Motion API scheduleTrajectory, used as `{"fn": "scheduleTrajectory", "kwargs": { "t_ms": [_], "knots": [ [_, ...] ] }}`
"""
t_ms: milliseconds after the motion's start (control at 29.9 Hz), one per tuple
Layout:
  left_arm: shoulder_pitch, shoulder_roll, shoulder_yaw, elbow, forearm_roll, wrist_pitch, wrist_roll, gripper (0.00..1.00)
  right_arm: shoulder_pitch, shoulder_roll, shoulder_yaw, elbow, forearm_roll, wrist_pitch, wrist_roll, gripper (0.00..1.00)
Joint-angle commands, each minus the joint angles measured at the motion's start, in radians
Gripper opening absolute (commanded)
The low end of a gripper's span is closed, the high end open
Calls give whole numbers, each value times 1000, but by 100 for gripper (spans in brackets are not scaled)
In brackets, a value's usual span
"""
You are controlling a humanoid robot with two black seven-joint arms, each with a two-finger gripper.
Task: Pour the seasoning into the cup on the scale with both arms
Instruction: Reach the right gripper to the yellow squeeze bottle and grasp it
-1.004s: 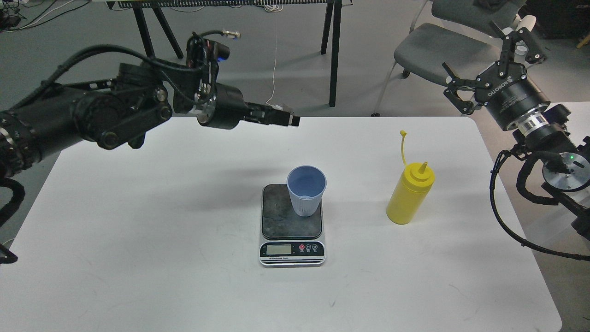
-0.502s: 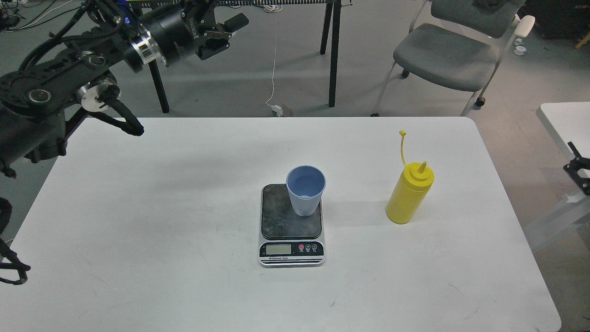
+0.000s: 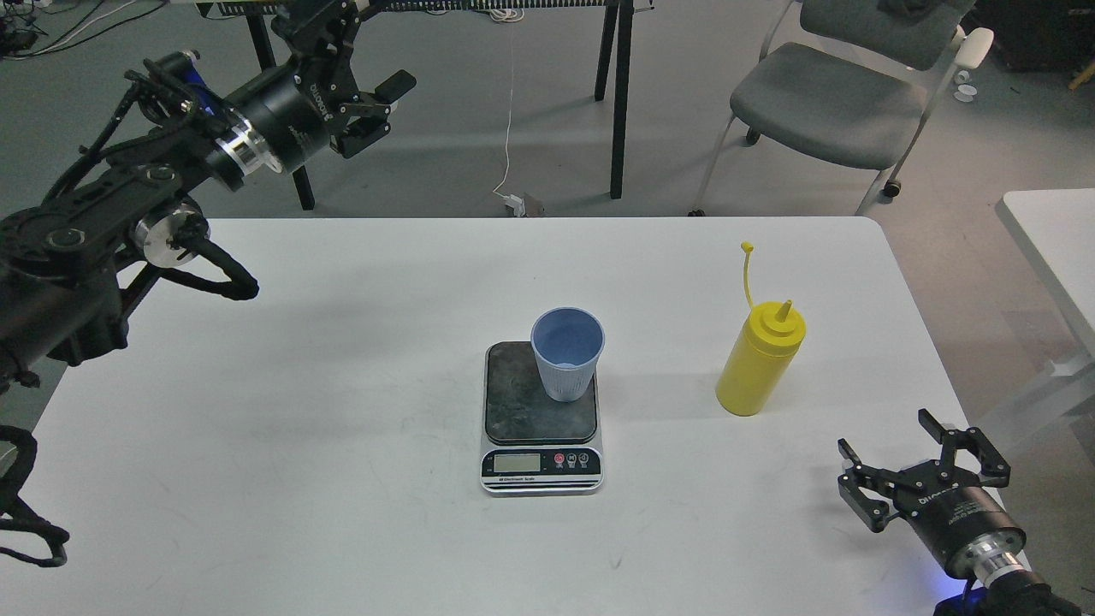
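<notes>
Glossy yellow plastic seasoning bottle (image 3: 760,363), finely ribbed matt cup (image 3: 567,353), worn dark scale (image 3: 540,417) plate, smooth white table (image 3: 299,428).

The kitchen scale (image 3: 541,417) sits near the middle of the table (image 3: 257,445), its display facing the near edge. The cup (image 3: 567,354) stands upright on the weighing plate, toward its far right corner. The squeeze bottle (image 3: 760,358) stands upright on the table to the right of the scale, well apart from it. The left gripper (image 3: 355,68) hangs beyond the table's far left corner; the right gripper (image 3: 924,470) is over the near right corner. A chair (image 3: 843,94) stands behind the table to the right.
</notes>
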Motion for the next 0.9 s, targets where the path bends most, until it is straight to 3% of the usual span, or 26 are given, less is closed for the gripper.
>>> {"fn": "scheduleTrajectory", "kwargs": {
  "t_ms": [0,535,870],
  "knots": [
    [8,4,3,0,5,0,0,99,29,91,6,-21,-35,0,-1,100],
    [6,20,5,-6,9,0,0,99,153,330,44,-230,-131,0,7,100],
    [3,47,8,-12,11,0,0,99,221,402,43,-319,-151,0,13,100]
  ]
}}
